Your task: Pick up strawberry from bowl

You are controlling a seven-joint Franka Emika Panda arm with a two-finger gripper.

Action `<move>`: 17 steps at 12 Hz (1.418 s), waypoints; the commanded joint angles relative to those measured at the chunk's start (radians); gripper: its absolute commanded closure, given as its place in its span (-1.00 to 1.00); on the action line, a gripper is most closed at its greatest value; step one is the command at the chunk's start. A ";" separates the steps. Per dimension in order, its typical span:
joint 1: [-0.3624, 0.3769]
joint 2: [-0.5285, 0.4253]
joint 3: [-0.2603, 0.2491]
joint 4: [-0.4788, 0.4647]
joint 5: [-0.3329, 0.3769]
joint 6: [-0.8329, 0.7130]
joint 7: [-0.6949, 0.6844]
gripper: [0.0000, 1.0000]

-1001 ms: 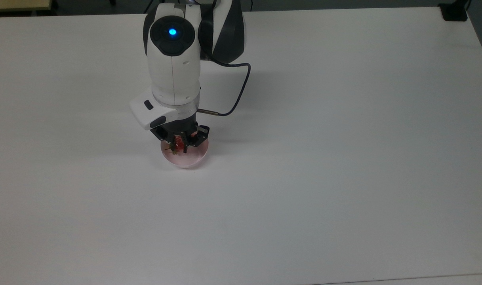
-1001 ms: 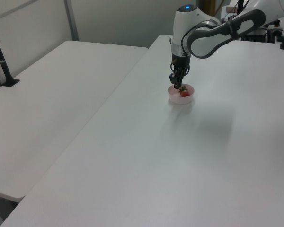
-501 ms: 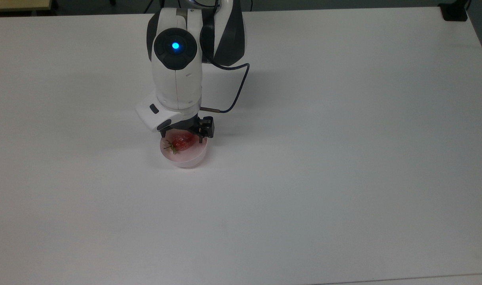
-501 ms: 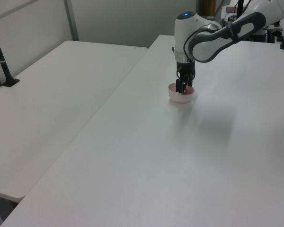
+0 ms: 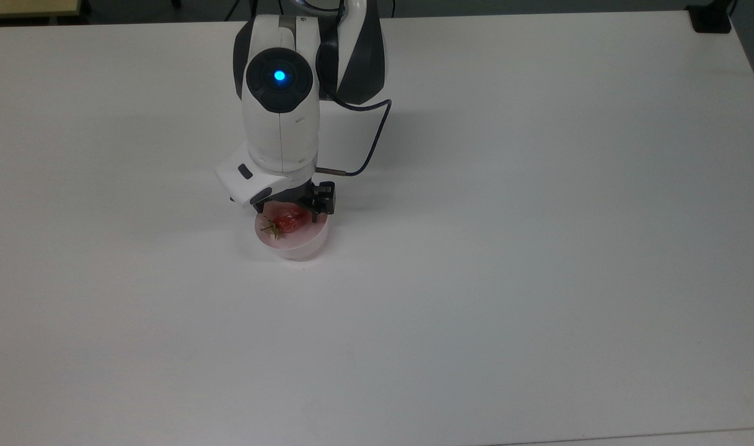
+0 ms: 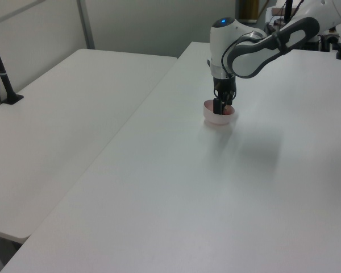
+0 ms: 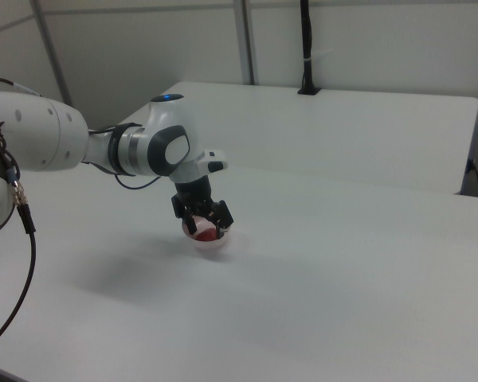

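Note:
A small pale pink bowl (image 5: 297, 250) stands on the white table (image 5: 538, 248), left of centre in the top view. The red strawberry (image 5: 288, 220) lies inside it, its green cap pointing to the top view's left. My gripper (image 5: 292, 207) hangs low over the bowl's far rim, open. One black finger (image 5: 323, 201) is at the rim on the top view's right; the other is hidden under the white hand. In the right view the gripper (image 7: 205, 219) straddles the bowl (image 7: 212, 242), with the strawberry (image 7: 204, 232) just below it. The left view has the gripper (image 6: 221, 106) dipping into the bowl (image 6: 218, 119).
A dark cable (image 5: 373, 145) loops from the wrist on the top view's right. A second white table (image 6: 62, 114) adjoins on the left view's left, with a black post (image 6: 3, 74) on it. Bare tabletop surrounds the bowl.
The gripper has drawn back toward the top view's top and slightly right, uncovering the strawberry it stood around. The bowl has slid a little to the top view's right.

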 commanded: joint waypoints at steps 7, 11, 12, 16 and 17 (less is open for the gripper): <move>0.008 -0.021 0.029 0.035 0.008 -0.009 -0.003 -0.89; 0.007 -0.015 0.029 0.012 -0.001 -0.004 -0.018 -0.64; 0.007 -0.009 0.029 0.011 -0.007 -0.002 -0.019 -0.64; 0.005 0.007 0.029 0.009 -0.007 -0.001 -0.050 -0.54; 0.007 0.014 0.029 0.009 -0.009 0.002 -0.052 -0.41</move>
